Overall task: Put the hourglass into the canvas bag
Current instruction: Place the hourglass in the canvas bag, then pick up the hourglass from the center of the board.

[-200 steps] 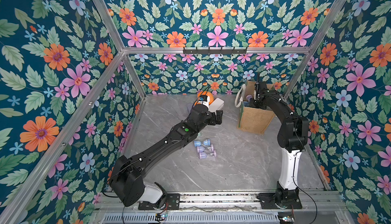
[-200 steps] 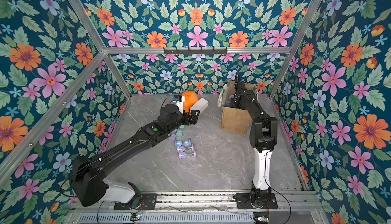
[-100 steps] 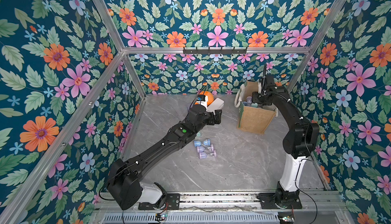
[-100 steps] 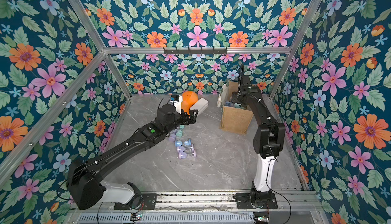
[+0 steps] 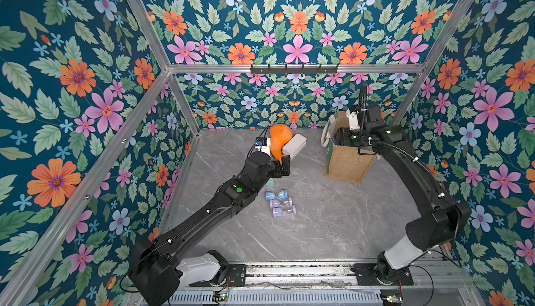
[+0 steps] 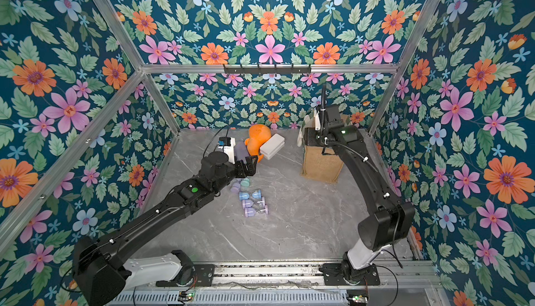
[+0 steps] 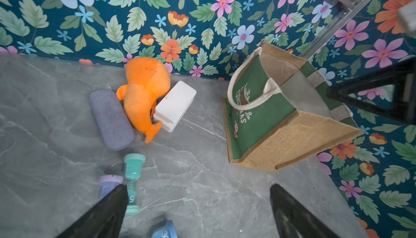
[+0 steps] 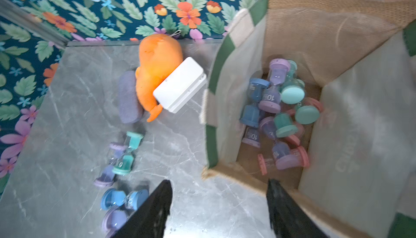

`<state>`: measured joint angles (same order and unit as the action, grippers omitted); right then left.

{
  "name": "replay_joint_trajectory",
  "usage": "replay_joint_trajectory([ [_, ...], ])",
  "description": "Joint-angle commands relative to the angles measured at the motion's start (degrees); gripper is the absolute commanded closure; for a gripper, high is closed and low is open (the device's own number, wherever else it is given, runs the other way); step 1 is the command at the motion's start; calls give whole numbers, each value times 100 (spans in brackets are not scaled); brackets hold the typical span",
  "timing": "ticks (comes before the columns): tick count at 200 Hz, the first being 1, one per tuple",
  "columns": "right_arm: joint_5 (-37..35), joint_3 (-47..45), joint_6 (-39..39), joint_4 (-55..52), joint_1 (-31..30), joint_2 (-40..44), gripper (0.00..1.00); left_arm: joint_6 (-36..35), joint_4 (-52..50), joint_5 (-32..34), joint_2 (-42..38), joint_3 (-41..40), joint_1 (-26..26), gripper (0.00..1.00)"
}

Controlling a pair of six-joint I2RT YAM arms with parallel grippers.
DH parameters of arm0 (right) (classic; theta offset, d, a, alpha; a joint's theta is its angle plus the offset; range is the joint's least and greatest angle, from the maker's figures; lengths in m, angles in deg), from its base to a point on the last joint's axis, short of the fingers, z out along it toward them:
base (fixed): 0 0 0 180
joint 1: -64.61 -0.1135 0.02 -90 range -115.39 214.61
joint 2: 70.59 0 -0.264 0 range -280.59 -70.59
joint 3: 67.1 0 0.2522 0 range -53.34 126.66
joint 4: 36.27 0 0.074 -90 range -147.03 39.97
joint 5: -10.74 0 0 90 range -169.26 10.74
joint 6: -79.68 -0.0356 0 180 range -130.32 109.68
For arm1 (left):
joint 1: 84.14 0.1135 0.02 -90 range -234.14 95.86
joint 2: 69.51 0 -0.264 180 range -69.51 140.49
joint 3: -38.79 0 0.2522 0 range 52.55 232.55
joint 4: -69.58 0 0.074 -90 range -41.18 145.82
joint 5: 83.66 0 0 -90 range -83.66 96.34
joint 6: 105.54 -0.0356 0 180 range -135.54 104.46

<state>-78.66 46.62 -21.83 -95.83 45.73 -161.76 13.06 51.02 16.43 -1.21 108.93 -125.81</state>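
Clock set on the top views, 12 = back wall.

Bag (image 5: 347,165) stands upright at 1 o'clock on the table (image 5: 318,232), mouth open. Right gripper (image 8: 219,182) hangs over the bag's near rim. Its fingers are moderately apart with nothing between them. A heap of hourglasses (image 8: 279,113) lies on the bag floor.

Loose hourglasses (image 5: 279,203) lie on their sides in a tight cluster near table centre, at 7 o'clock from the bag. Left gripper (image 7: 198,187) hovers over the cluster's 12 o'clock end, fingers wide apart and empty. A teal hourglass (image 7: 132,180) shows beside one finger.

Risks, judged:
1. The cluster is packed. A descending finger may strike a neighbour and roll it, or the close may pinch two.
2. The right arm sits close to the rim and handle (image 7: 271,85). A snag there could tip the bag.
3. The arms could collide at the bag mouth.

Toy (image 5: 279,141) and box (image 5: 293,145) at 12 o'clock are not involved.
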Motion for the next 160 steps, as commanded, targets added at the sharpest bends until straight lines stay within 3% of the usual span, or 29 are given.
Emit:
replay_joint_trajectory([
  [1, -537, -248, 295, 111, -532, 180, 31, 66, -288, 302, -221, -168, 10, 0],
  [43, -798, -1046, 821, 417, -1769, 293, 31, 196, -727, 625, -892, -610, 23, 0],
  [72, -464, -1538, 1138, 707, -2375, 159, 30, 309, -1057, 826, -1275, -826, 23, 0],
  [160, 775, -2535, 1971, 1361, -3155, -794, 30, 558, -1655, 916, -1962, -1119, 23, 0],
])
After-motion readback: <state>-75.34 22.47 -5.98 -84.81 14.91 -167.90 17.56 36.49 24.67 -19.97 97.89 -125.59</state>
